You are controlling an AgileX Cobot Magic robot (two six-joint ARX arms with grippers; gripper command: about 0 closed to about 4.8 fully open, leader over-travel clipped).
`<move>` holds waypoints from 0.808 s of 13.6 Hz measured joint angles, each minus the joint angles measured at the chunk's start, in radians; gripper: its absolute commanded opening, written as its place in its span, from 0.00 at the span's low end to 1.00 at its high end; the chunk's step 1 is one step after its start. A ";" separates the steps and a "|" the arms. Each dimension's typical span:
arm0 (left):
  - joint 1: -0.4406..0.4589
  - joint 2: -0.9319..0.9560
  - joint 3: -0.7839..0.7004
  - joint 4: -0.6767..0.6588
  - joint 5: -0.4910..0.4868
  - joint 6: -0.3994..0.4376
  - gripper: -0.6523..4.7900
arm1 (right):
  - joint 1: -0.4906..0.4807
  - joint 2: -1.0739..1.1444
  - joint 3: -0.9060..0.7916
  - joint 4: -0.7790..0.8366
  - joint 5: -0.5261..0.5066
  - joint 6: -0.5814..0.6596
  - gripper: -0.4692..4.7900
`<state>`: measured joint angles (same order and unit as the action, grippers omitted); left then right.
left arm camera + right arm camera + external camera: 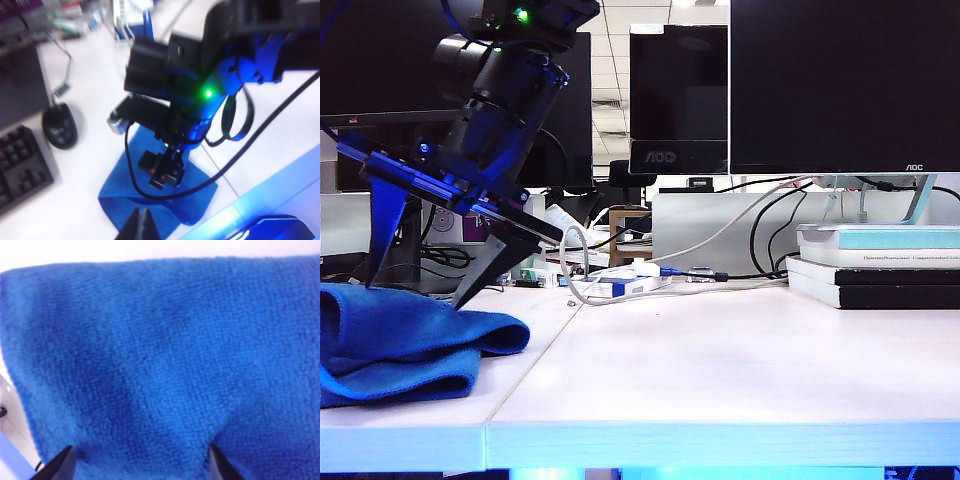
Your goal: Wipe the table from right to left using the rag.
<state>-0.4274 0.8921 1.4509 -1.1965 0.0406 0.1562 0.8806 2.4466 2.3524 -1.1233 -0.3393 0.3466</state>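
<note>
Here the rag [410, 340] lies bunched and folded near the front left corner of the worktop [720, 370], on the left panel, just beside the thin seam [535, 370].

The exterior view shows one dark arm leaning down over the rag. It has a small green light on it. This is the right gripper [420, 290], which has reached across to the left side. Its jaws are spread wide open. Both tips are right at the top of the rag, and nothing is pinched between them.

The right wrist view is filled with fuzzy blue rag [160, 350]. The right gripper [140, 465] shows only as two dark tips, far apart.

The left wrist view looks down from higher up. It shows the arm with the green light from above, over the rag [195, 200]. It also shows a black mouse [60, 127] and a keyboard [20, 165], which the other views do not. The left gripper [140, 225] hangs above the rag, apart from it, with its jaws closed together and holding nothing.

Only the exterior view shows the stacked books [880, 265] near the back right corner, well apart from the rag.
</note>
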 measured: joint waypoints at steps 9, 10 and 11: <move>0.408 0.057 -0.150 0.117 0.396 -0.097 0.11 | 0.002 0.000 0.000 -0.009 -0.001 -0.027 0.74; 0.424 0.054 -0.168 0.138 0.399 -0.102 0.11 | 0.001 0.000 0.000 -0.014 0.000 -0.027 0.74; 0.431 0.054 -0.192 0.161 0.415 -0.104 0.11 | 0.001 0.000 0.000 -0.013 0.000 -0.027 0.74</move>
<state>0.0032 0.9459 1.2591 -1.0351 0.4553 0.0521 0.8814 2.4466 2.3528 -1.1366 -0.3393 0.3191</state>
